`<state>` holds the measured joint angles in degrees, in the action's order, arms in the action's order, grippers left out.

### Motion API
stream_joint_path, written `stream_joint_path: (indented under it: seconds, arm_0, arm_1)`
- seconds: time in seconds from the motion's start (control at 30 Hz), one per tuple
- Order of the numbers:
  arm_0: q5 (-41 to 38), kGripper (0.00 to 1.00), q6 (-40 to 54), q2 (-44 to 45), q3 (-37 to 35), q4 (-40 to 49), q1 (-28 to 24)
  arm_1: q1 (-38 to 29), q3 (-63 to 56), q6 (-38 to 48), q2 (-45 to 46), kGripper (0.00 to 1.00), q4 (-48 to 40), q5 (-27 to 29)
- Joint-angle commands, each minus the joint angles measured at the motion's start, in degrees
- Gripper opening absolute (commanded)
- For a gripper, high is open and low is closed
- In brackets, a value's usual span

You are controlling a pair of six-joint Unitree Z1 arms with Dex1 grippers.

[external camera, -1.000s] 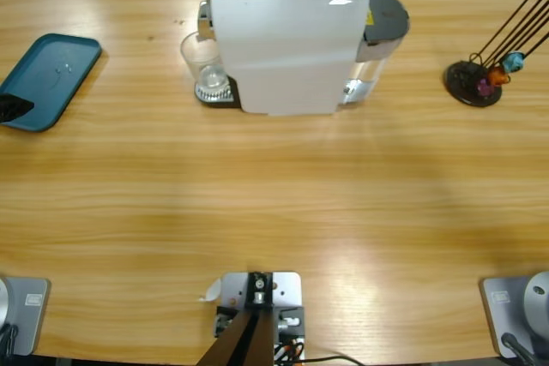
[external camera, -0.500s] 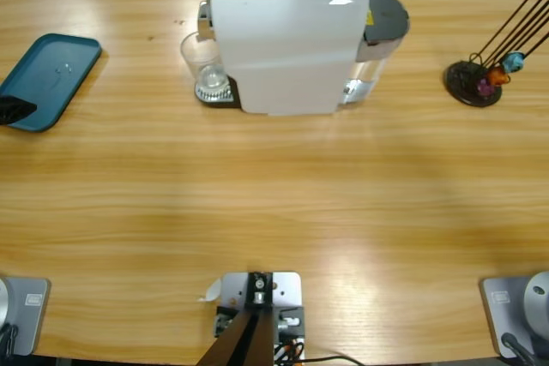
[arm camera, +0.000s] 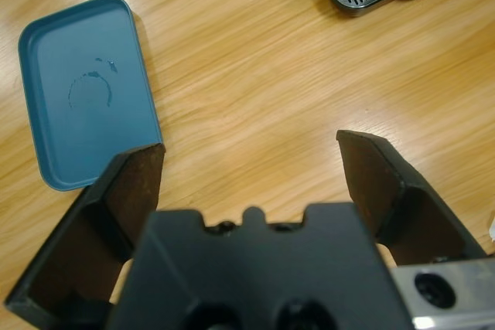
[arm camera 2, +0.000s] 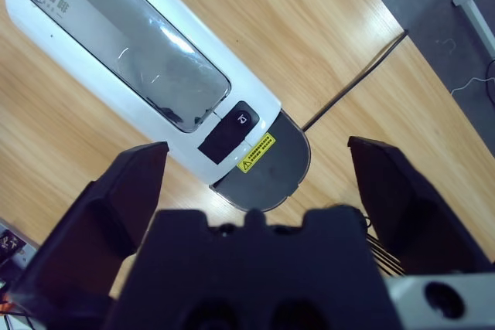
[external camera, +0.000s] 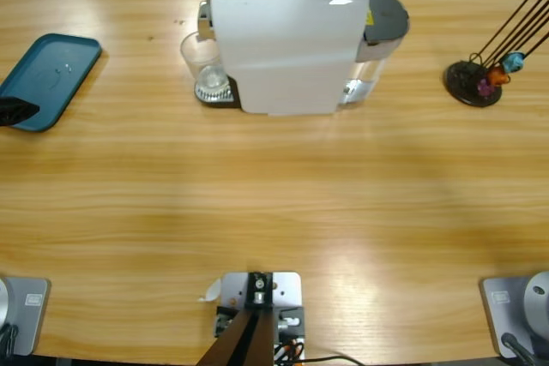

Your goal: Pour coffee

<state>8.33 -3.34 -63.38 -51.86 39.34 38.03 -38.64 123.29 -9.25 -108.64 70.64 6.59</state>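
The black shape above the coffee machine (external camera: 283, 40) had gone. Both pincers gaped empty. The glass (external camera: 203, 64) waited under the spout, with no coffee showing.

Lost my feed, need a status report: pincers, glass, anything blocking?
Both pincers open, empty. Left pincer above table near blue tray; right pincer above coffee machine. Glass under spout. Nothing blocking.

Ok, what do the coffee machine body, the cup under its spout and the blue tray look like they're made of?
Coffee machine: likely glossy white plastic; it shows sharp highlights.
Cup: clear glass or plastic; see-through.
Tray: probably matte teal plastic or coated metal, with a faint ring mark.
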Motion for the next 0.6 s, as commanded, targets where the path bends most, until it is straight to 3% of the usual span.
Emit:
stream_joint_path:
  seconds: [0.03,0.3,0.6]
  arm_0:
    - [-1.05,0.968,-0.53,-1.93,2.12,-0.71,-0.15]
    - [-1.56,0.968,-0.53,-2.35,2.56,-1.34,-0.15]
    - [-1.65,0.968,-0.29,-1.49,6.32,-8.11,-0.15]
  arm_1:
    - [-0.56,-1.56,0.9,1.62,1.0,0.73,-0.27]
    - [-0.56,-5.04,2.9,5.29,1.0,-0.25,1.03]
    - [-0.56,-48.46,6.12,37.8,1.0,-25.55,1.75]
